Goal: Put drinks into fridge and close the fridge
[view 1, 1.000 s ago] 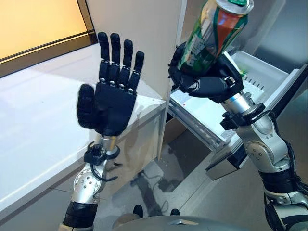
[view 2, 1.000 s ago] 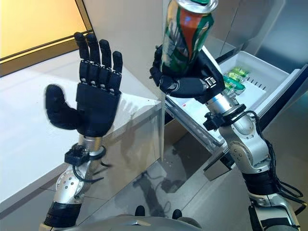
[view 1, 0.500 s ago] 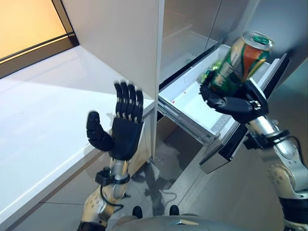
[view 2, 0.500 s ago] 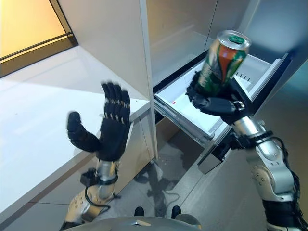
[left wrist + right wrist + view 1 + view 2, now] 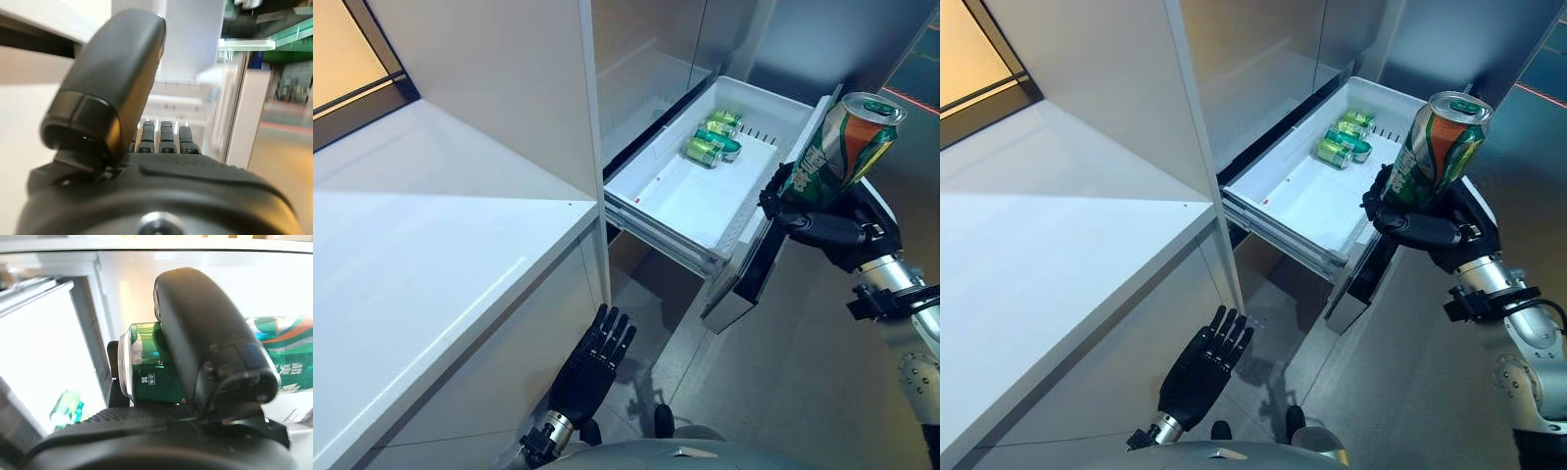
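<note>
My right hand [image 5: 837,227] is shut on a green and orange can [image 5: 842,147] and holds it upright in the air beside the front right corner of the pulled-out white fridge drawer [image 5: 666,191]. The can shows in the right wrist view [image 5: 146,372] under the thumb [image 5: 210,338]. Green cans [image 5: 710,142] lie at the drawer's far end, also seen in the right eye view [image 5: 1342,142]. My left hand [image 5: 587,377] hangs low beside the counter front, fingers straight and empty; it shows in the left wrist view [image 5: 161,171].
A white counter [image 5: 421,245] fills the left. A tall white cabinet panel [image 5: 509,78] stands beside the fridge opening. The drawer's dark front panel [image 5: 759,269] sticks out over the grey floor [image 5: 803,382].
The camera view has shifted right and down. My left hand dropped from raised over the counter to low beside it. My right hand with the can moved right, off the drawer's corner.
</note>
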